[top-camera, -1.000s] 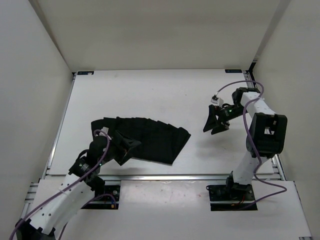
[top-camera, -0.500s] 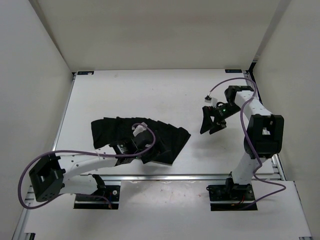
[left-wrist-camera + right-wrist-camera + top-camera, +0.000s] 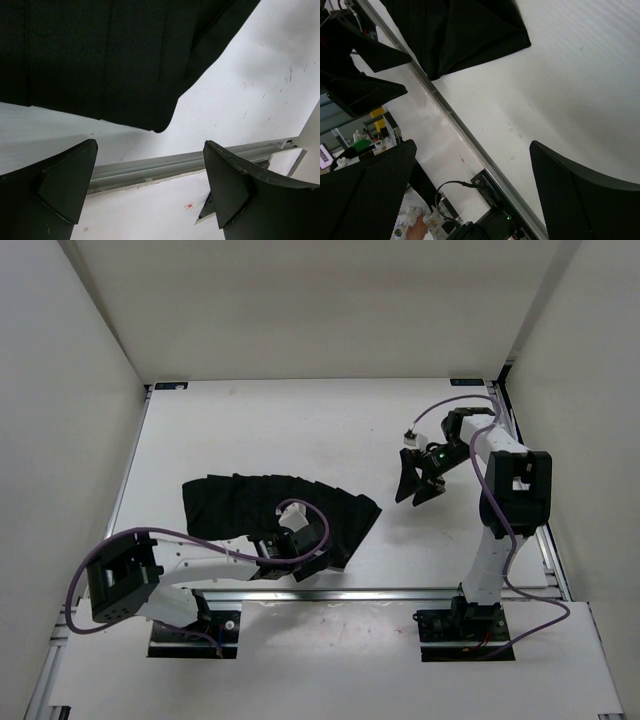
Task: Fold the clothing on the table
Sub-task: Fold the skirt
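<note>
The clothing (image 3: 265, 512) lies flat on the near left part of the table (image 3: 300, 425). It is a black band of pleat-like creases running from left to right, and its right end comes to a blunt corner. Its near edge lies close to the metal rail (image 3: 400, 592) along the table's front.

The left arm lies low and reaches rightward from its base, with a purple cable (image 3: 190, 536) looping over it. The left tool (image 3: 150, 144) sits at the near right edge of the clothing. In the top view it is black on black, so its outline is hard to make out. The left wrist view shows its two fingers spread wide with nothing between them. The garment's near corner (image 3: 100, 60) hangs just beyond the tips, and the rail crosses the gap. Whether the fingers touch the fabric I cannot tell.

The right arm stands tall and bends back toward the middle of the table. The right tool (image 3: 416, 489) hangs off the clothing's right end, over bare white surface and not touching the cloth. Its fingers are also spread wide and empty. Its wrist camera looks down across the table at the garment's corner (image 3: 465, 35) and the rail running diagonally between the fingers.
</note>
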### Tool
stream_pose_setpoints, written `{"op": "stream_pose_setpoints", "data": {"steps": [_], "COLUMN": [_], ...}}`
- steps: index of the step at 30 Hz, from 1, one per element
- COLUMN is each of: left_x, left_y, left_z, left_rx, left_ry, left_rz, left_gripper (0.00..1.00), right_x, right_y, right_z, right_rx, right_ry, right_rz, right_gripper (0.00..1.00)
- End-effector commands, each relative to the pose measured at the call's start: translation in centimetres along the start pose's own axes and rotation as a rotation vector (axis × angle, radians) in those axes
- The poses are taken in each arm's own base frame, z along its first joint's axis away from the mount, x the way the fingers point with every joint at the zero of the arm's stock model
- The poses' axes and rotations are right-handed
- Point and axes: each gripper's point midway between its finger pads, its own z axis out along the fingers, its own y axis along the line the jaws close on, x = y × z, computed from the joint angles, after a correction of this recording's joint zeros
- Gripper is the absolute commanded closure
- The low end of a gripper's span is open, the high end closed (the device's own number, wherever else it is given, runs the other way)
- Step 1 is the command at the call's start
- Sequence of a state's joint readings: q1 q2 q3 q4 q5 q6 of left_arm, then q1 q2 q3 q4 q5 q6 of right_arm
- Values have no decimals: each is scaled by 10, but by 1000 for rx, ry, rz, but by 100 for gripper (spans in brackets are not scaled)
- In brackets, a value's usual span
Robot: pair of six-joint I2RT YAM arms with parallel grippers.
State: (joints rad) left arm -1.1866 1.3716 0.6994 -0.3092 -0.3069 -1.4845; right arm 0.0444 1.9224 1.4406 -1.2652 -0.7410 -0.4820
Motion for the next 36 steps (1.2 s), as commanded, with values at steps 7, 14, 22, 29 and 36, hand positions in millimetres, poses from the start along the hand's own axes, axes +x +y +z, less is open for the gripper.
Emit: {"op": "stream_pose_setpoints", "data": {"steps": [7, 14, 22, 29, 36], "left_x": [3, -2, -3, -42, -102], "left_y": [-12, -15, -15, -31, -26], "left_z": [9, 15, 23, -7, -58], "left_rx": [20, 25, 13, 60, 121], "left_ry": [-29, -49, -57, -158, -304], "left_rz": [-68, -88, -69, -103, -199], "left_gripper": [1, 1, 1, 2, 1], "right_x": [-6, 6, 4, -19, -33], "right_y": [4, 2, -7, -17, -16], "right_z": [7, 17, 30, 44, 71], "right_rx": [-56, -78, -78, 7, 6], "right_ry": [29, 40, 27, -61, -74], "right_rz": [3, 39, 107, 141, 192], "right_gripper": [1, 1, 1, 1, 1]}}
